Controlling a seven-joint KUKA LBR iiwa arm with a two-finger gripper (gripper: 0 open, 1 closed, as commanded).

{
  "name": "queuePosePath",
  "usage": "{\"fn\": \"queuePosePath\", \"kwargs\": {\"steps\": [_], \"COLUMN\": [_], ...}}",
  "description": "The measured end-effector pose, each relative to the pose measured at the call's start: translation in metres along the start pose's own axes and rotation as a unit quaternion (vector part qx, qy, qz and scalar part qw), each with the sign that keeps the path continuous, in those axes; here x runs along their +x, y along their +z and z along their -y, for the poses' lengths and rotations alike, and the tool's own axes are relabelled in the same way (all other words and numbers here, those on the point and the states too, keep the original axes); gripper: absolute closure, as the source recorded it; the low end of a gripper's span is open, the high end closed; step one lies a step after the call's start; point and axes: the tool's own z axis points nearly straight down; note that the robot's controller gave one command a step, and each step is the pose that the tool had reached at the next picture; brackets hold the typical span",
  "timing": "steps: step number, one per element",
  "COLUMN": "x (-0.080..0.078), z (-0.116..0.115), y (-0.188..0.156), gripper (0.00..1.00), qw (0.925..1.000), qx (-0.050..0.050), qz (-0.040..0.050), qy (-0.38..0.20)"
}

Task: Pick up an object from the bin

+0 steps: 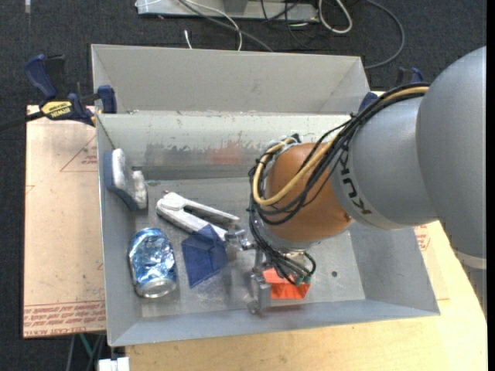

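Black letters beginning "KU" run down the grey robot arm (402, 168), just beside its cables; no other writing is legible.

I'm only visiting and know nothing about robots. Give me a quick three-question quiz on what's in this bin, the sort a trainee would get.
1. True or false: the crushed blue can lies in the lower left part of the bin, as the camera sees it.
2. Which thing lies closest to the gripper?
A) the can
B) the small orange-red piece
C) the grey metal piece by the left wall
3. Fill in: the dark blue folded piece lies between the can and the ____.
Key: 1 true; 2 B; 3 gripper.
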Motion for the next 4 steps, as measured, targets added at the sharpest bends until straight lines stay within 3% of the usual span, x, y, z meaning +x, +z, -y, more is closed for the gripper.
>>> {"fn": "queuePosePath", "kwargs": {"steps": [1, 3, 4], "x": [-0.041, -0.061, -0.033], "z": [-0.019, -0.031, -0.07], "y": [-0.045, -0.065, 0.002], "gripper": [0.0, 0.0, 0.0], "qw": [0.9998, 0.9997, 0.9988], "qx": [0.0, -0.001, 0.0], "qz": [0.0126, 0.0209, 0.0191], "qy": [0.017, 0.012, -0.044]}}
